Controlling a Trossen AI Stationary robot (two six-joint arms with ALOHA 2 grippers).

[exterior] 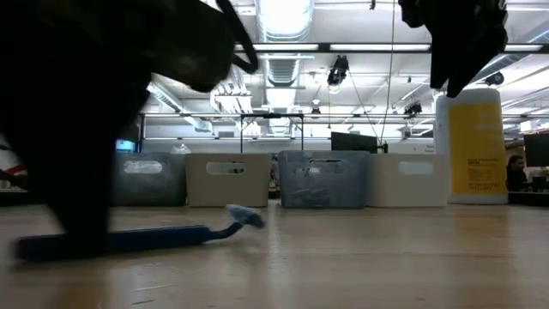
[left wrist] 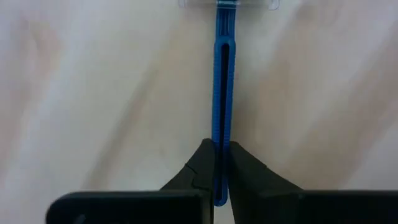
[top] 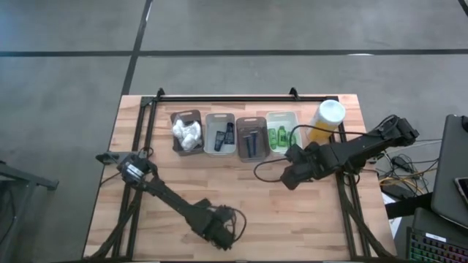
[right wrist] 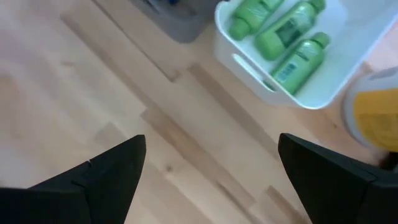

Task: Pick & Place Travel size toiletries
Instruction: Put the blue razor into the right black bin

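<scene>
A slim blue razor point(exterior: 129, 239) lies on the table near its front edge, its head point(left wrist: 227, 5) pointing away from my left gripper point(left wrist: 222, 149). That gripper is shut on the razor's handle; in the high view point(top: 219, 230) it hides the razor. My right gripper point(right wrist: 211, 149) is open and empty above the table point(top: 289, 175), in front of the white bin of green mini bottles point(right wrist: 292, 37). The far row also holds white puffy bundles point(top: 187, 134), small dark tubes point(top: 223, 135) and more razors point(top: 251, 142), each kind in its own bin. My left gripper pinches the razor's handle point(left wrist: 222, 134) between its two fingers, near the free end away from the head. The fingers point down and close across the handle. In the low view the razor lies level at the tabletop point(exterior: 171, 235), with its head slightly raised point(exterior: 247, 216).
Four bins stand side by side at the table's far side point(top: 234, 133). A tall yellow canister with a white lid point(top: 327, 120) stands to their right. Bare wood lies between the bins and the front edge point(top: 241, 183).
</scene>
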